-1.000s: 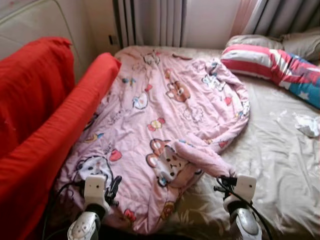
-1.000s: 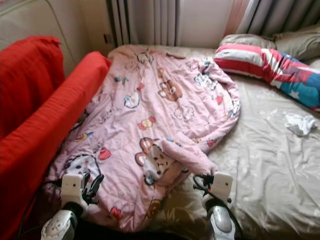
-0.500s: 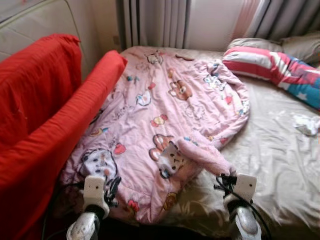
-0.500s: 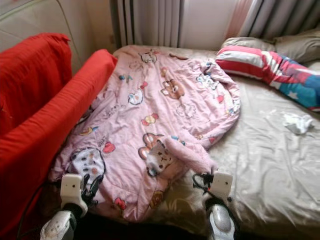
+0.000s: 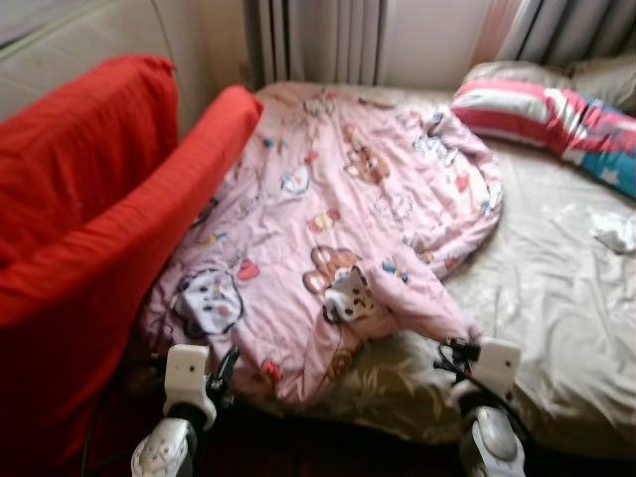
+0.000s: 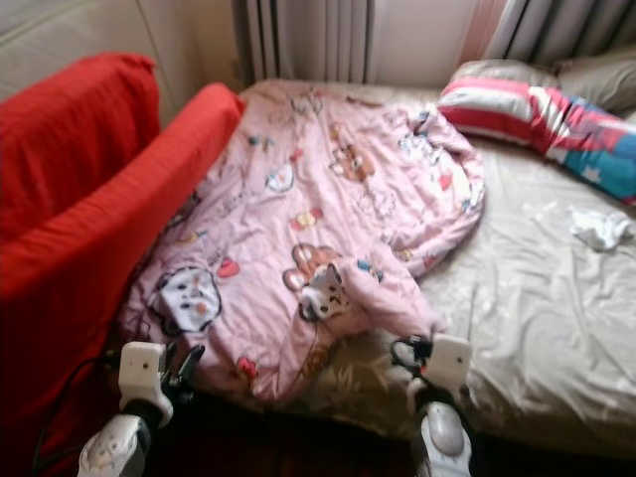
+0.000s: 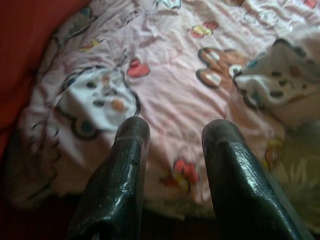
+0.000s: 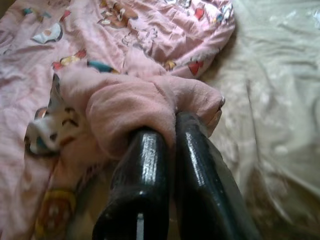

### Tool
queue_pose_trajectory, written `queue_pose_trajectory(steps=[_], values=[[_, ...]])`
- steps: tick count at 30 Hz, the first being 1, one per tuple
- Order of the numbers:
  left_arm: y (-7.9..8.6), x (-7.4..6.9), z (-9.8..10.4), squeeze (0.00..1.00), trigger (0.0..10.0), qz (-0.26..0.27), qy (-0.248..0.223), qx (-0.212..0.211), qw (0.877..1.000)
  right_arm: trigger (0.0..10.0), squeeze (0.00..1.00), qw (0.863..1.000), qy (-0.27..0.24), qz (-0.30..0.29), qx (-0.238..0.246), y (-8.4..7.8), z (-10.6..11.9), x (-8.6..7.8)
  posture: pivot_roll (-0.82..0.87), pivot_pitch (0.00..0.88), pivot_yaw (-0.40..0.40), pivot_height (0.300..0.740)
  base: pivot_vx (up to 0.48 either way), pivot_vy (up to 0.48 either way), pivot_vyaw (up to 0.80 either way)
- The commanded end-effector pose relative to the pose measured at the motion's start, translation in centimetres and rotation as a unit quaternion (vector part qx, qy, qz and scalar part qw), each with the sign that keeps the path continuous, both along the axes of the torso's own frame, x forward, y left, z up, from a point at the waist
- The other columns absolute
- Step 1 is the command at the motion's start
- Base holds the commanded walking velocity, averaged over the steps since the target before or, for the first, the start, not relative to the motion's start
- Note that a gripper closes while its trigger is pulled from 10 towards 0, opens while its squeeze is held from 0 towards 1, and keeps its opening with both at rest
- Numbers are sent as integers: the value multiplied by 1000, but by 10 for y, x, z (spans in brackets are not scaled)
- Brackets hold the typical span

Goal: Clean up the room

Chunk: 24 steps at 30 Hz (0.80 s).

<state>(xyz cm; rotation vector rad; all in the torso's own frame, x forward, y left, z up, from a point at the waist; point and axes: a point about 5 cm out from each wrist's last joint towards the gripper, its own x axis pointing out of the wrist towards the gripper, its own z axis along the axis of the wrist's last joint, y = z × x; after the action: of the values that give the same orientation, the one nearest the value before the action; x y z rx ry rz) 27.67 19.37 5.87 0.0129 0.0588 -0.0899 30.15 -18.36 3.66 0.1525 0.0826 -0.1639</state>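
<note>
On the beige bed sheet (image 5: 556, 298), the pink cartoon-print quilt (image 5: 338, 229) lay spread but rumpled. Right gripper (image 8: 167, 132) pinched 1 folded corner; left gripper (image 7: 170, 135) hovered parted, empty. Tidying appeared barely begun.

1. No words, numbers, brands or signs can be read anywhere in these views.
2. The quilt (image 5: 338, 229) carries cartoon prints only (bears, a round white face, hearts), with no lettering that can be made out.
3. The pillow (image 5: 542, 114) shows stripes and a star, but no text.
4. The grippers' white housings look blank; any marking on them is too small and blurred to tell.
</note>
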Motion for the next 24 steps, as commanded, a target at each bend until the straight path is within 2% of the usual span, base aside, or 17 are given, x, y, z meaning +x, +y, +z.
queue_pose_trajectory(steps=[1, 8, 12, 14, 15, 16, 17, 18, 24], values=[[2, -4, -6, 0, 10000, 1, 16, 1, 1000, 10000, 0, 1000, 1, -12, -4, -5, -1, -3, 29, 199, -2, 740, -277, 0, 0], [3, -4, -6, 0, 10000, 1, 15, 2, 1000, 10000, 0, 999, -6, -31, -11, -10, 2, -2, 31, 196, 1, 740, -279, 0, 0], [3, -3, -5, 0, 10000, 1, 15, 2, 1000, 10000, 0, 997, -22, -65, -38, -24, 11, 1, 31, 196, 4, 740, -277, 0, 0], [4, -3, -5, 0, 10000, 0, 15, 3, 1000, 10000, 0, 991, -37, -118, -58, -45, 22, 2, 30, 195, 6, 740, -279, 0, 0], [4, -3, -5, 0, 10000, 0, 15, 3, 1000, 10000, 0, 991, -37, -118, -58, -45, 22, 2, 30, 195, 6, 740, -277, 0, 0], [4, -3, -5, 0, 10000, 1, 15, 2, 1000, 10000, 0, 984, -48, -157, -70, -60, 30, 2, 29, 193, 7, 740, -240, 0, 0], [4, -3, -5, 0, 10000, 1, 14, 1, 1000, 10000, 0, 982, -52, -169, -73, -64, 32, 2, 29, 193, 7, 740, -240, 0, 0], [4, -3, -5, 0, 10000, 3, 15, 1, 1000, 10000, 0, 974, -62, -199, -84, -75, 39, 1, 28, 193, 8, 740, 0, 0, 0], [4, -2, -6, 0, 10000, 2, 18, 4, 1000, 10000, 0, 947, -88, -281, -125, -106, 59, -6, 25, 191, 11, 740, 0, 0, 0]])
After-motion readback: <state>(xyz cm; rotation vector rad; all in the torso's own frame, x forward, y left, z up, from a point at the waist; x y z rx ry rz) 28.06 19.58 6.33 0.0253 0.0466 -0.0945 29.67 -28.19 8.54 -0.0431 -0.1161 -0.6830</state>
